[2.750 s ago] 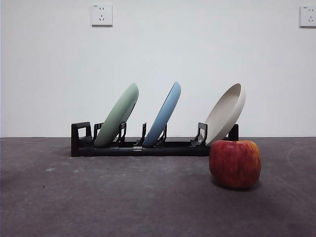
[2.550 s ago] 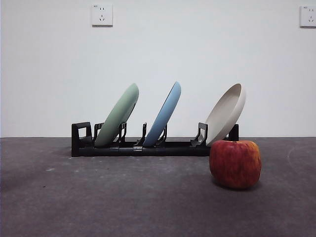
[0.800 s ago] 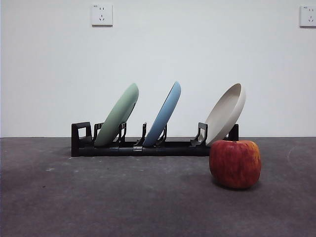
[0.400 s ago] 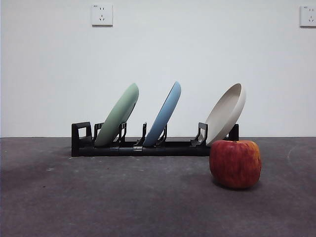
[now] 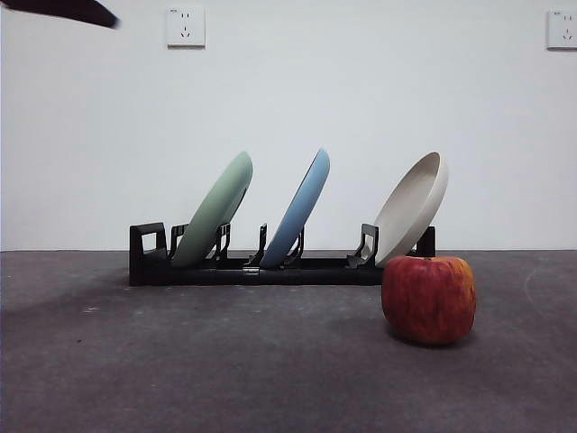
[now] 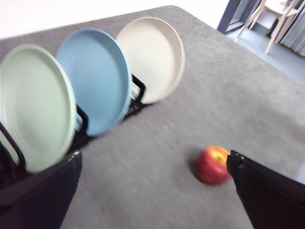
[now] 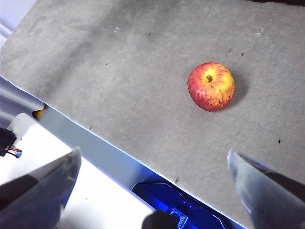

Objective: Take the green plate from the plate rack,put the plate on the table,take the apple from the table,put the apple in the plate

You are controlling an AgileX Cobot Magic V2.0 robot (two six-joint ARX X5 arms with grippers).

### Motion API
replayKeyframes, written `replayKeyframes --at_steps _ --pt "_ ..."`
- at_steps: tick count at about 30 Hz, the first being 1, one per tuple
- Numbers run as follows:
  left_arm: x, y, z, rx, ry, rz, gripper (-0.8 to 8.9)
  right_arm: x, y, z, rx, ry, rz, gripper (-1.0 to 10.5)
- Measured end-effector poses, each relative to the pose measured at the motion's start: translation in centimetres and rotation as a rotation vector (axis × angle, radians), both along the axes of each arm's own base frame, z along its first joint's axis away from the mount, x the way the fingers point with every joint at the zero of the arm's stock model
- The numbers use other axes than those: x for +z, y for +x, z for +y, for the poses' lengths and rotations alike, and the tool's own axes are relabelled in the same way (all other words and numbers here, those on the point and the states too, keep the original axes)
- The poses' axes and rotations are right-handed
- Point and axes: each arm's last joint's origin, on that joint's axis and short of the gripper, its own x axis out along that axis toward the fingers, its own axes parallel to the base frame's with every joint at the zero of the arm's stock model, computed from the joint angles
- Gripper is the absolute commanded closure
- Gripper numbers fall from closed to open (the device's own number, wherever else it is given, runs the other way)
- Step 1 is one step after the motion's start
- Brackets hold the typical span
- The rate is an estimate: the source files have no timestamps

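The green plate (image 5: 215, 209) leans in the leftmost slot of the black plate rack (image 5: 252, 271) at the back of the table (image 5: 225, 361). On the table in front of the rack's right end stands the red apple (image 5: 428, 299). The left wrist view looks down on the green plate (image 6: 35, 107) and the apple (image 6: 213, 164); my left gripper (image 6: 155, 160) hangs open above the table, holding nothing. Also open and empty, my right gripper (image 7: 153, 155) hovers high over the table's near edge, with the apple (image 7: 211, 86) beyond it.
A light blue plate (image 5: 297, 207) and a beige plate (image 5: 412, 207) lean in the rack to the right of the green one. A black arm tip (image 5: 68, 11) shows at the front view's top left corner. The table's edge (image 7: 95, 131) runs below the right gripper.
A black arm tip has come into the front view's top left corner. The plates, rack and apple have not moved.
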Motion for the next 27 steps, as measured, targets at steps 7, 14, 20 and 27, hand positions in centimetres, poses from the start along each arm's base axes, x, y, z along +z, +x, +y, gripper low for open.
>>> replayKeyframes --at_steps 7,14,20,27 --pt "-1.2 6.5 -3.3 0.042 0.054 -0.025 1.86 0.0 0.0 0.0 0.0 0.0 0.0 2.0" --pt "-4.6 11.9 -6.0 0.1 0.154 -0.021 1.87 0.0 0.0 0.0 0.0 0.001 0.0 2.0" --pt "-7.7 14.8 -7.2 0.151 0.206 -0.04 1.89 0.0 0.0 0.0 -0.002 0.003 0.002 2.0" --pt "-10.8 16.4 -7.7 0.153 0.239 -0.014 1.92 0.0 0.0 0.0 -0.004 0.004 0.004 2.3"
